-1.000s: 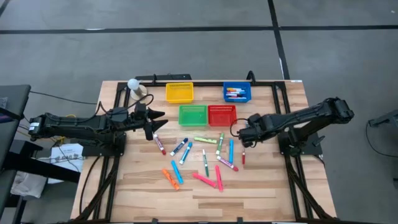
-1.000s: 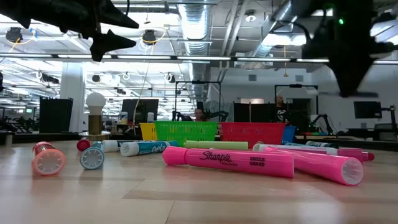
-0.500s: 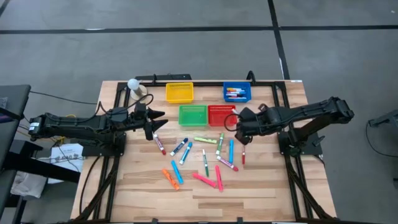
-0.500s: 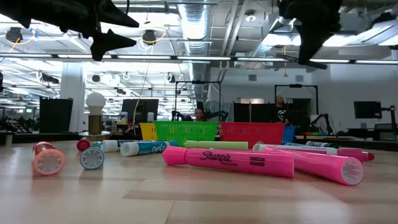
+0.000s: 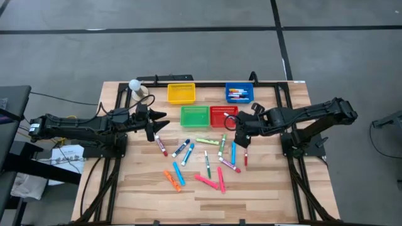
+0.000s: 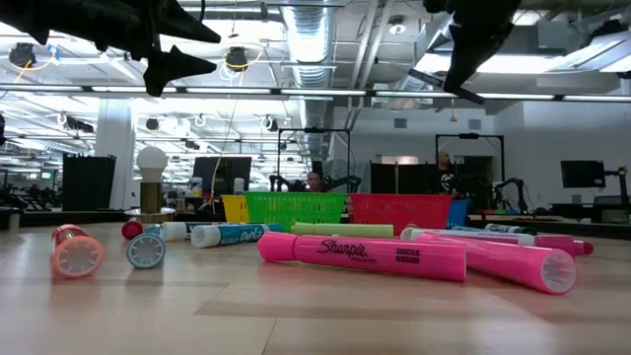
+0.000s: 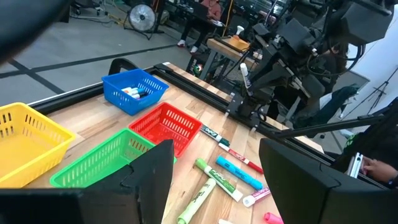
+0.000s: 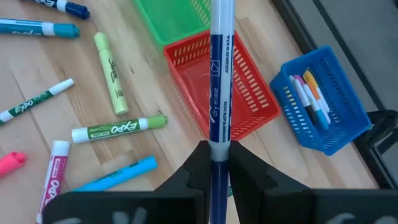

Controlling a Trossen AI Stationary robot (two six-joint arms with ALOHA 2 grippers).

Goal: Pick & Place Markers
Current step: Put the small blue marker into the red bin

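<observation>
Fingers of the right gripper (image 8: pixel 214 165) are clamped on a thin white-and-navy dry erase marker (image 8: pixel 220 81), held up above the red mesh basket (image 8: pixel 227 93), beside the green mesh basket (image 5: pixel 195 115) and blue mesh basket (image 8: pixel 323 106). Loose coloured markers (image 5: pixel 204 160) lie scattered across the wooden table (image 5: pixel 270 188). Left gripper (image 5: pixel 161 122) hangs spread open over the table's left side.

Left gripper (image 5: pixel 162 123) spread wide, right gripper (image 5: pixel 239 128) pinched closed, both raised
</observation>
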